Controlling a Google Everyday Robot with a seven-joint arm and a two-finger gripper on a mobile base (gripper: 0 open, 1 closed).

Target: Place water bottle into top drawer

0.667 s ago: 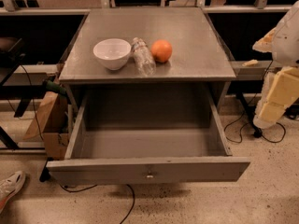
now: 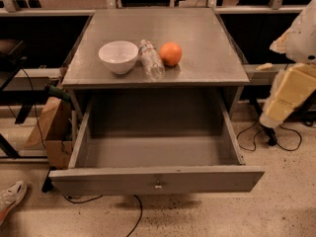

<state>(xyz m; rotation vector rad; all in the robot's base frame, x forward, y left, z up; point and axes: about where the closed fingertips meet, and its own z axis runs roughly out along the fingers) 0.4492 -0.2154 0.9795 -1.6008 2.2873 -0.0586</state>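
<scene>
At the right edge of my view, the arm (image 2: 297, 43) hangs beside the cabinet (image 2: 202, 38). Its pale links slope down and to the left. The gripper (image 2: 275, 111) is at the low end, higher than the drawer's side wall and well apart from it. It is open. Inward from there, the top drawer (image 2: 123, 179) stands pulled out, with its knob (image 2: 158, 184) facing me. On the cabinet top, the water bottle (image 2: 151, 59) lies on its side near the front edge, between the white bowl (image 2: 118, 56) and the orange (image 2: 171, 54), just beside both.
</scene>
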